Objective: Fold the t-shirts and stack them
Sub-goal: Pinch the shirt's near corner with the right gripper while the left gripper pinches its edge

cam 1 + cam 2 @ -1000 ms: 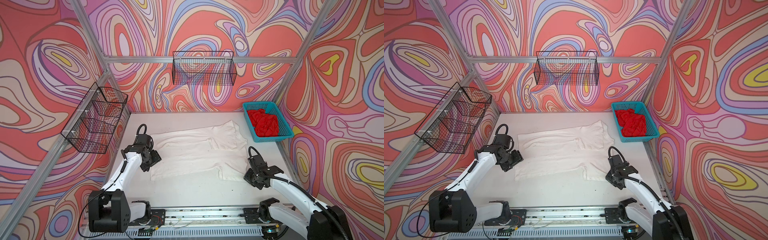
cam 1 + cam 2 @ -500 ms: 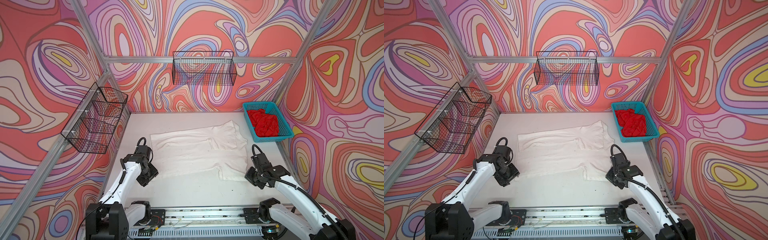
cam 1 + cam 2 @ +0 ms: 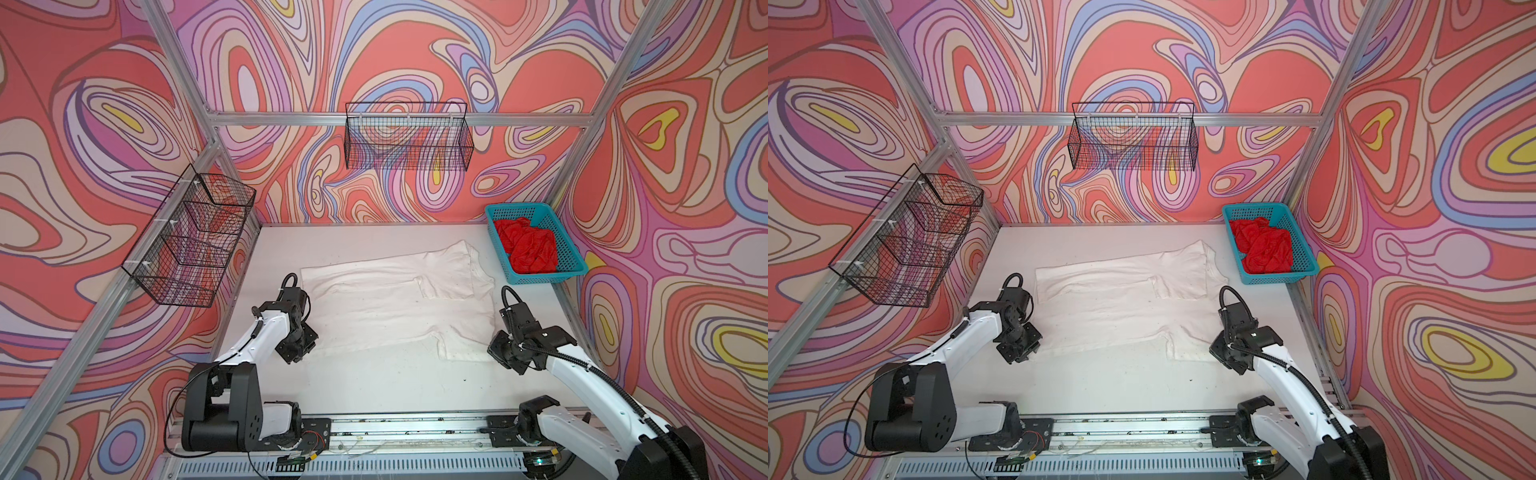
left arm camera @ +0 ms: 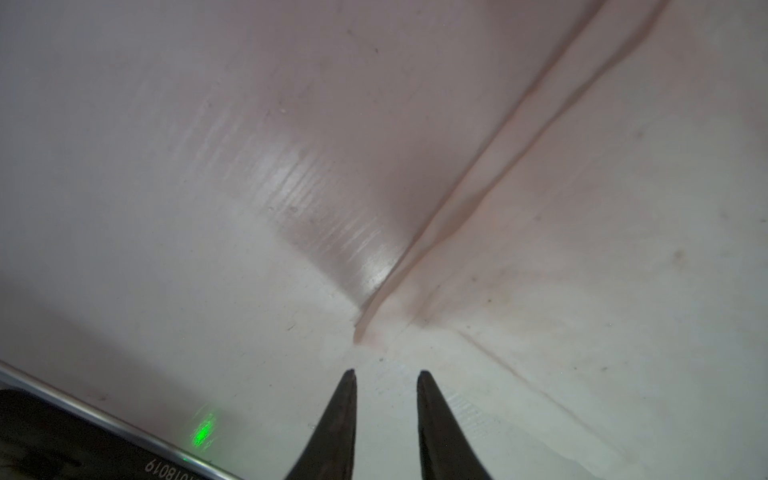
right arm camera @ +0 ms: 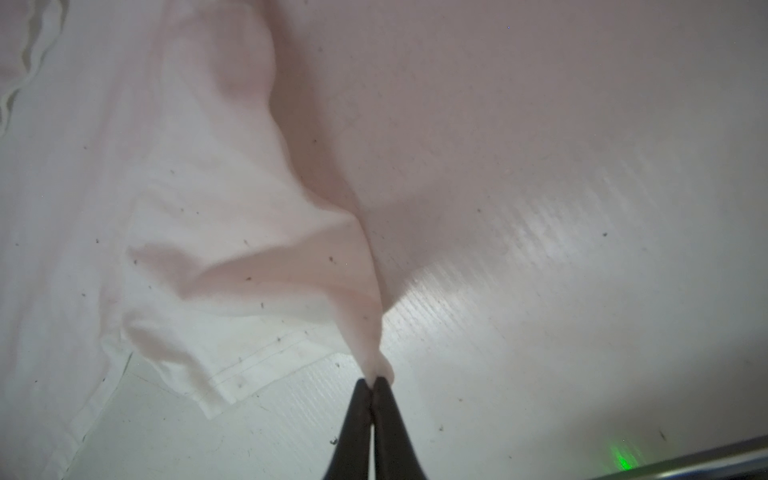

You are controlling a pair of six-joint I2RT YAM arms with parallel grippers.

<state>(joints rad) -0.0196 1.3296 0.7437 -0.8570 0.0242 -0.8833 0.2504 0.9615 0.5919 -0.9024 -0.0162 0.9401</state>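
Note:
The white t-shirt [image 3: 386,307] [image 3: 1117,307] lies spread flat on the table, one sleeve folded onto its body. The red t-shirt [image 3: 530,249] [image 3: 1264,249] sits crumpled in the teal basket [image 3: 544,277] [image 3: 1273,277] at the back right. My left gripper [image 3: 301,349] [image 3: 1019,353] [image 4: 386,374] hovers at the white shirt's near left corner, jaws a little apart with nothing between them; the corner [image 4: 374,328] lies just ahead of the tips. My right gripper [image 3: 494,357] [image 3: 1219,353] [image 5: 374,380] is shut on a pinch of white cloth at the near right sleeve, pulling it up into a ridge.
A black wire basket [image 3: 407,141] hangs on the back wall and another [image 3: 191,241] on the left wall. A metal rail [image 3: 415,428] with both arm bases runs along the front edge. Bare table [image 3: 395,382] lies between the shirt and the rail.
My left gripper has moved from the shirt's left edge toward the front, to its near left corner, and its jaws have narrowed. The right gripper has kept its hold and barely shifted.

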